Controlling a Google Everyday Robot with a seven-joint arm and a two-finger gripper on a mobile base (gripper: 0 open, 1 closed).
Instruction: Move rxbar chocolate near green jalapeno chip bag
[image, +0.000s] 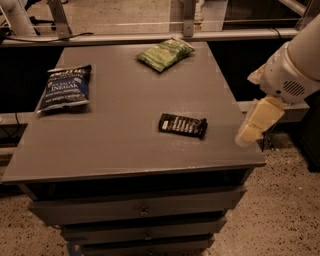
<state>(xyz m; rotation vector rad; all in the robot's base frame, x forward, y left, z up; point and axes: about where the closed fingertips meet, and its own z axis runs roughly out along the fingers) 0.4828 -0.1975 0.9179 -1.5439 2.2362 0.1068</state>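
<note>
Rxbar chocolate (182, 125) is lying ungrasped toward the desk's (115, 145) front right corner, well apart from the green jalapeno chip bag (165, 53) at the back edge, with the pincer (252, 127), whose state I cannot tell, hovering off the right edge, leaving the whole move pending.

Open table (125, 110) surface — from rxbar chocolate (182, 125) to end effector (250, 132) at right edge.

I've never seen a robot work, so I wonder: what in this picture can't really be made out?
- White robot arm: cut off by the camera view's right edge; its pale gripper hangs just beyond the grey table's right edge.
- Small flat black-wrapped bar: pale lettering too small to read.
- Light green crinkly chip bag: markings too small.
- Drawers below: lowest cut off by bottom edge.
</note>
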